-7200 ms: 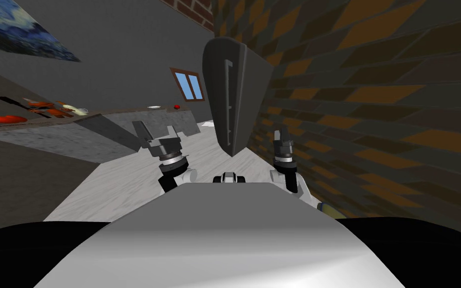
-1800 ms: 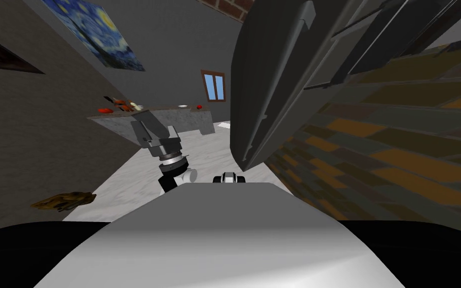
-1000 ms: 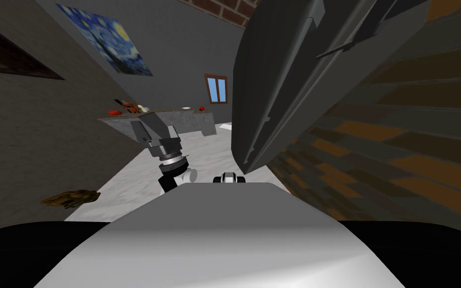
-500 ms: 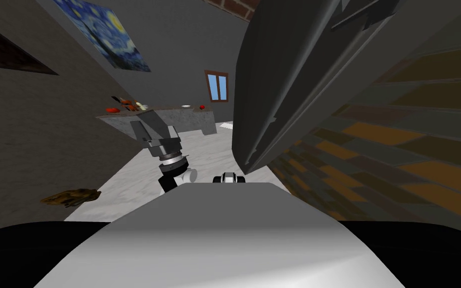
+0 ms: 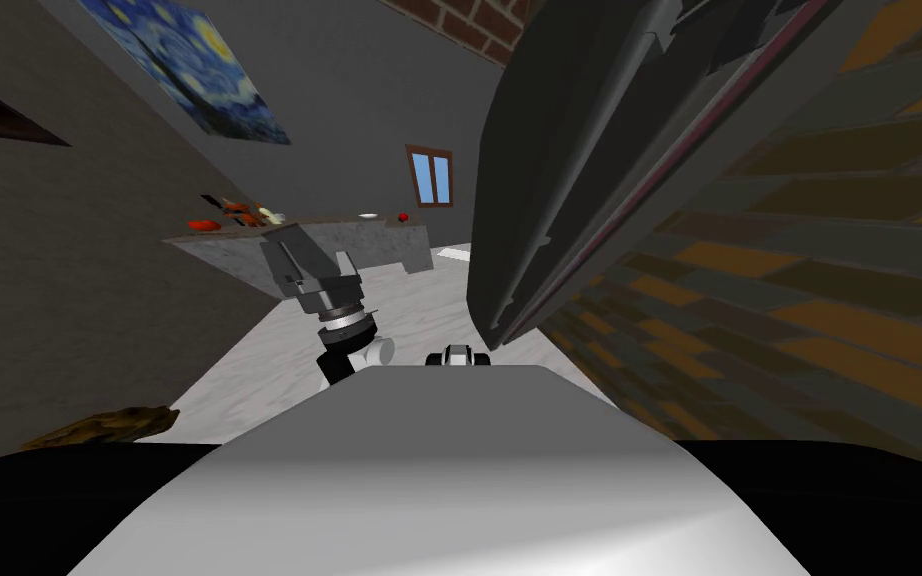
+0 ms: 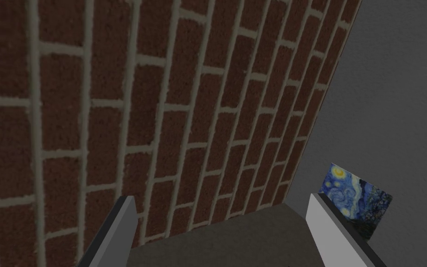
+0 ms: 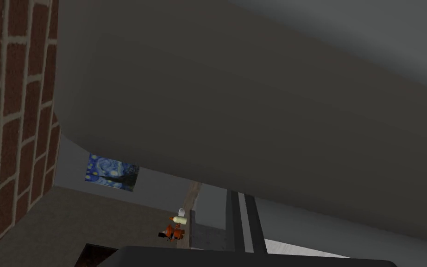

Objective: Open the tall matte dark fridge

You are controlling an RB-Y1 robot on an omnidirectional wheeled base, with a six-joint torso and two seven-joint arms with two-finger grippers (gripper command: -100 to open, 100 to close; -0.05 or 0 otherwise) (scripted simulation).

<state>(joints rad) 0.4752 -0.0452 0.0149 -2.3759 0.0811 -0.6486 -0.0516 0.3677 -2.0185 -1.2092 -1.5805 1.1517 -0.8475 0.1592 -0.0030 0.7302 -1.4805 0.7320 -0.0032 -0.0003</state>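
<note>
The tall dark grey fridge [image 5: 549, 170] rises close on my right in the head view. Its door stands ajar: a reddish seal line shows behind the door's edge. In the right wrist view the same dark surface, the fridge [image 7: 254, 116], hangs close over my right hand. My right gripper is shut on the door's handle. My left gripper [image 5: 299, 265] is raised in front of my chest, away from the fridge. It is open, with nothing between its fingers [image 6: 120, 227].
A grey counter [image 5: 349, 240] with red and white items stands ahead along the left wall. A brown heap [image 5: 99, 425] shows against the wall at the left. A patterned brown wall [image 5: 799, 250] runs along my right, behind the fridge. Pale floor lies between counter and fridge.
My right gripper has gone from open to shut. The head view has swung a little, so the painting and the brown heap sit further left and the reddish seal line shows.
</note>
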